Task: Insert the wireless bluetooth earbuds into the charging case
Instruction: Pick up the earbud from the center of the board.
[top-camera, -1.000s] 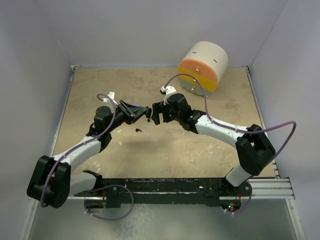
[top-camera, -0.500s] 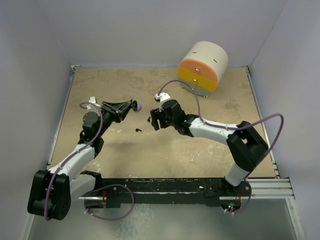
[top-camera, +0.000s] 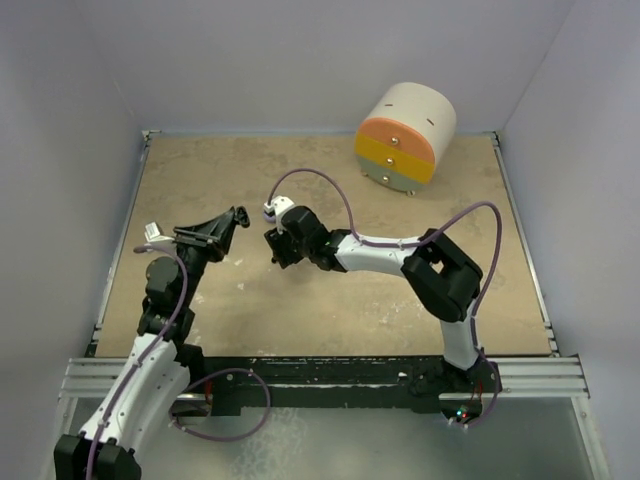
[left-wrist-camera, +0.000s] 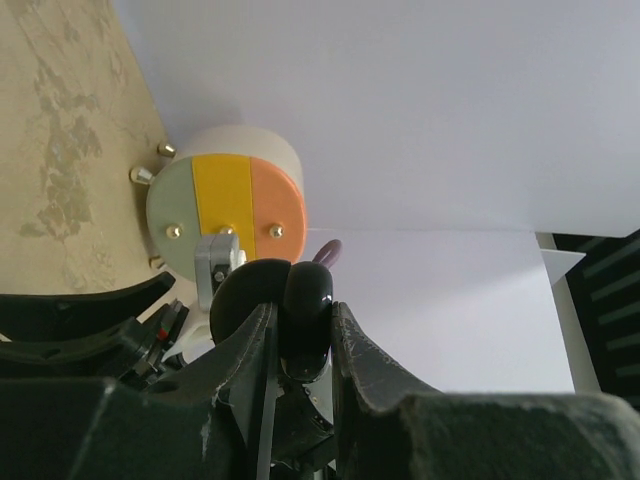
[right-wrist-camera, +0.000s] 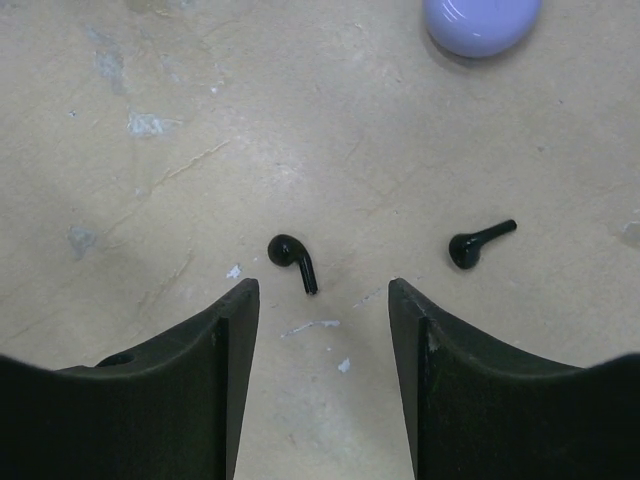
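Two black earbuds lie on the table in the right wrist view, one (right-wrist-camera: 292, 260) just ahead of the jaws' gap and one (right-wrist-camera: 478, 241) ahead of the right finger. My right gripper (right-wrist-camera: 323, 292) is open and empty above them; it also shows in the top view (top-camera: 281, 248). A lavender round case (right-wrist-camera: 482, 22) lies beyond them. My left gripper (left-wrist-camera: 300, 335) is shut on a black round charging case (left-wrist-camera: 308, 312) and holds it in the air; it shows at the left of the top view (top-camera: 236, 217). The lavender earbuds are out of view.
A round cream drawer unit (top-camera: 405, 135) with green, yellow and orange fronts stands at the back right; it also shows in the left wrist view (left-wrist-camera: 225, 205). White walls close the table (top-camera: 330, 310) on three sides.
My left arm has drawn back to the left, carrying the black case. My right gripper has moved left and now hangs over the black earbuds.
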